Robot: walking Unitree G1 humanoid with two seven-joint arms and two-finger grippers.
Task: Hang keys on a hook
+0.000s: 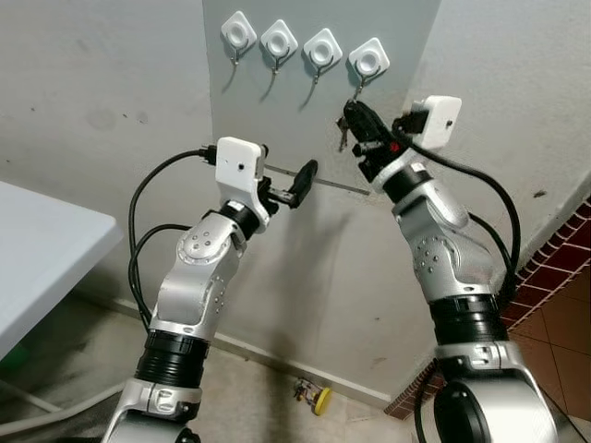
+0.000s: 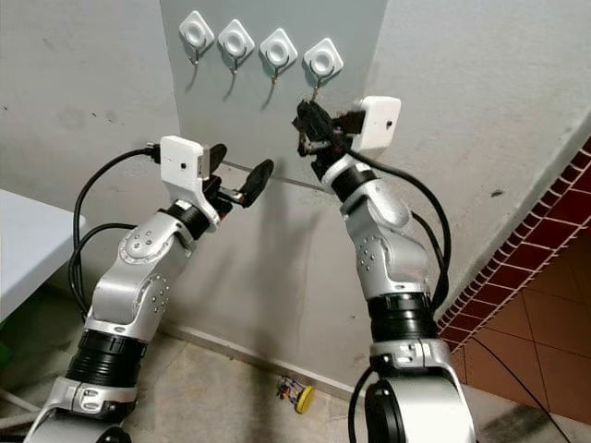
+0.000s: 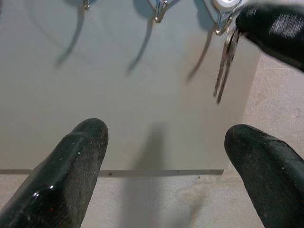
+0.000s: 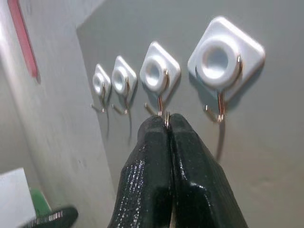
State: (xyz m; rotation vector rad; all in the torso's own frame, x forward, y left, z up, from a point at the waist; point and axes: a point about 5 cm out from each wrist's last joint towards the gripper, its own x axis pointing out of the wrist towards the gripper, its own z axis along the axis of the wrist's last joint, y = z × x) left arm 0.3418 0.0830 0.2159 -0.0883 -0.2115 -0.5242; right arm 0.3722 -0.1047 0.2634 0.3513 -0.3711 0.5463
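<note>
- Left eye view: the right gripper [image 1: 355, 118] is raised to the grey panel [image 1: 277, 120], just below the rightmost white hook [image 1: 368, 63], its fingers pinched together on the keys [image 1: 343, 137], which dangle beside them. The left gripper [image 1: 294, 189] hovers lower and to the left with its fingers apart, holding nothing. A small yellow object [image 1: 319, 399] lies on the floor at the wall's foot; a white table [image 1: 46, 249] edge sits at the left.
- Right eye view: same layout; four hooks in a row, none visibly carrying anything yet.
- Left wrist view: the keys [image 3: 224, 71] hang close under a hook's wire bend; whether the ring is already over it I cannot tell.
- Right wrist view: closed fingertips [image 4: 166, 137] with a thin ring between them, just below the row of hooks.
- Risk: letting go before the ring is truly seated would likely drop the keys to the floor; a slight sideways miss could push the wire hook rather than thread it.
- Containers: none in sight.
</note>
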